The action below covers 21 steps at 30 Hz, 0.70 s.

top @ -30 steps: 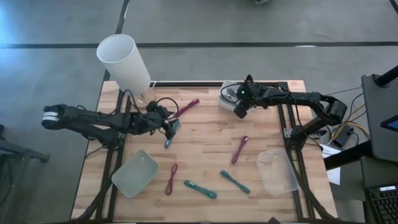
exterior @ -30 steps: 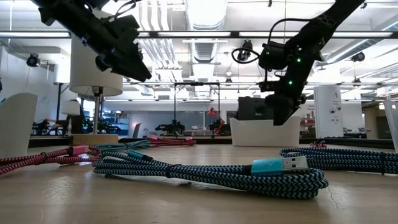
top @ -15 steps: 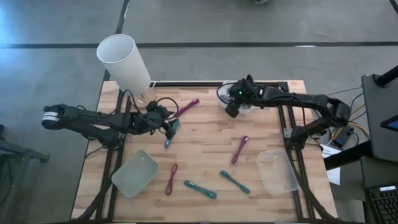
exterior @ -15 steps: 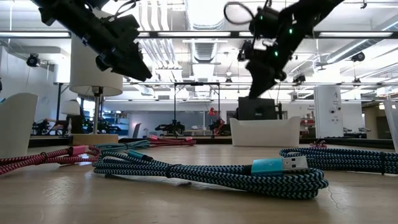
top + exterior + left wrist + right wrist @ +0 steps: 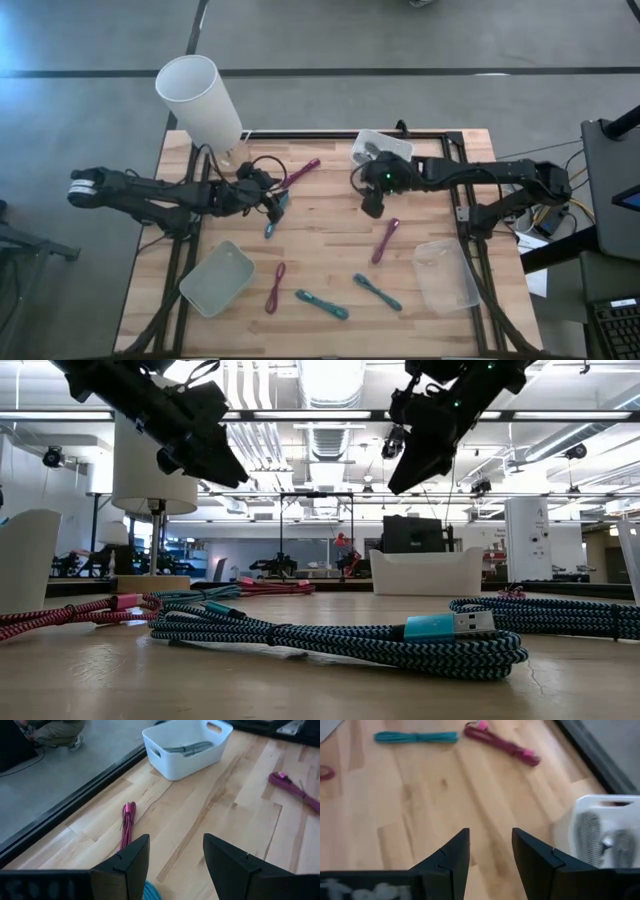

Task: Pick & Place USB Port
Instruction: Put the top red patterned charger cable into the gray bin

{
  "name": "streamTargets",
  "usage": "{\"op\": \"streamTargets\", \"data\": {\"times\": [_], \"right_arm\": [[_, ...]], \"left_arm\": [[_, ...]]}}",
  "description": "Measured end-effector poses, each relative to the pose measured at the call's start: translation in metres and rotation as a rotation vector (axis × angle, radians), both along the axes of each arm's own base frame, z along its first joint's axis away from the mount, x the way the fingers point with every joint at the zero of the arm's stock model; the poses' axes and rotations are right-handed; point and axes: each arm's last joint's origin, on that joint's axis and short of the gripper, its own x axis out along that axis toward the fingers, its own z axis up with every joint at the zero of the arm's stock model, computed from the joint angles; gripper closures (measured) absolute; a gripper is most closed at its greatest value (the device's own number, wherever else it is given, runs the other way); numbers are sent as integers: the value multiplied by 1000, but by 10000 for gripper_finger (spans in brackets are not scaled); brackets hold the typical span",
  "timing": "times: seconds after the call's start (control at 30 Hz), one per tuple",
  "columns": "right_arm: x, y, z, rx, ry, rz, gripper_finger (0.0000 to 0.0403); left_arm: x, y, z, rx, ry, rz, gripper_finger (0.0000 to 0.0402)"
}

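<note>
Several coiled USB cables lie flat on the wooden table: teal ones (image 5: 272, 215) (image 5: 322, 305) (image 5: 377, 292) and magenta ones (image 5: 300, 172) (image 5: 385, 240) (image 5: 275, 287). A white bin (image 5: 382, 146) with grey cables inside stands near the far edge. My left gripper (image 5: 277, 201) (image 5: 172, 857) hovers part open high above the teal cable at left of centre. My right gripper (image 5: 372, 207) (image 5: 490, 850) hangs part open over bare wood near the table's middle, between the bin and a magenta cable. Neither holds anything.
A white lamp (image 5: 198, 98) stands at the far left corner. A pale green tray (image 5: 217, 277) lies near left, a clear tray (image 5: 447, 275) near right. In the low view a teal cable with its USB plug (image 5: 450, 625) lies closest to the near edge.
My right gripper has swung away from the white bin toward the table's near edge and a little left, out over the middle of the table, uncovering the bin. My left arm and the cables have stayed where they were.
</note>
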Motion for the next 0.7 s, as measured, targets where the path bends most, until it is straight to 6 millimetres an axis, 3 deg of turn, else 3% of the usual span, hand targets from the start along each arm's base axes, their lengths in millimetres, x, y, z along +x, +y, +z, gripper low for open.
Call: {"op": "streamTargets", "data": {"times": [0.27, 0.7], "right_arm": [[7, 24, -21, 65, 53, 19, 259], [10, 39, -32, 88, 84, 46, 271]], "left_arm": [[21, 9, -20, -43, 104, -39, 209], [71, 58, -32, -19, 242, 6, 209]]}}
